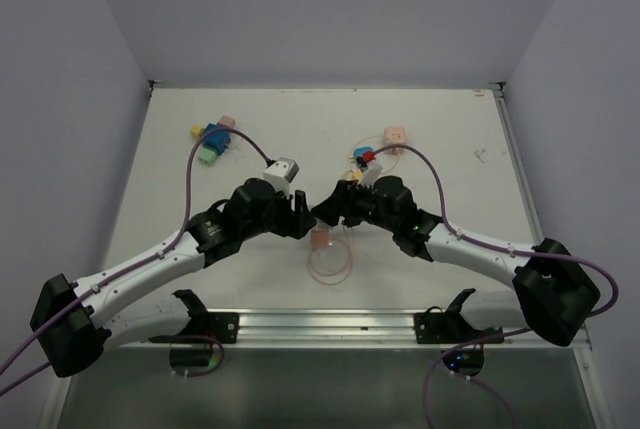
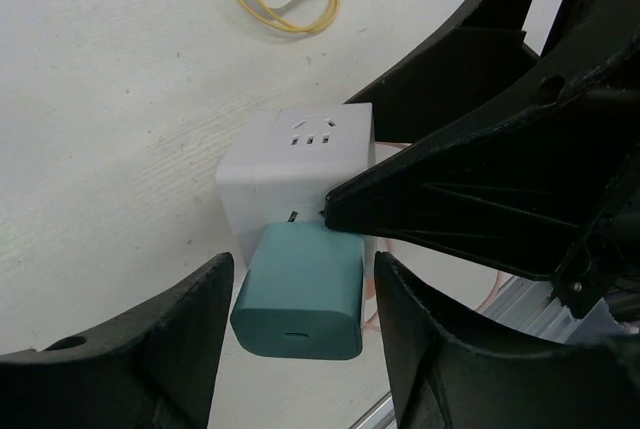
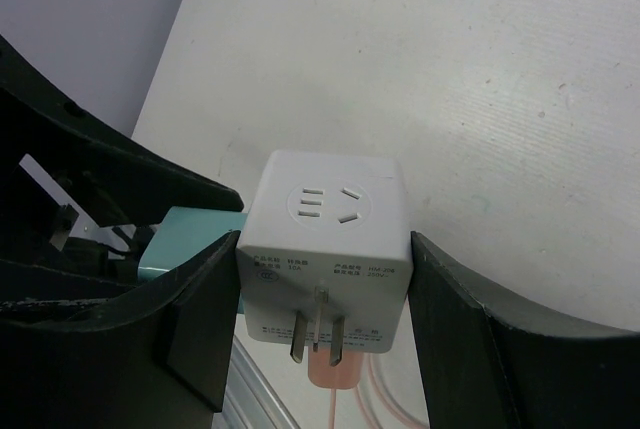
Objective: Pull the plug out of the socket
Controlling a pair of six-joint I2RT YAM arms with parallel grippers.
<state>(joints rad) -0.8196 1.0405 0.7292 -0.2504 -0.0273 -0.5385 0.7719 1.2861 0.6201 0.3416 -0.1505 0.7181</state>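
While right jaws clamp the socket (image 3: 325, 239), left jaws flank plug (image 2: 300, 289) — grip unclear.

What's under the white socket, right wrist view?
A pink plug lies on the table below the socket. Only its lower end shows; the socket and its prongs cover the rest.

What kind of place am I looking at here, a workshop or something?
Probably a robotics test cell: a left arm and right arm on a metal rail, a white table boxed by blank walls, scattered adapters and a white socket cube.
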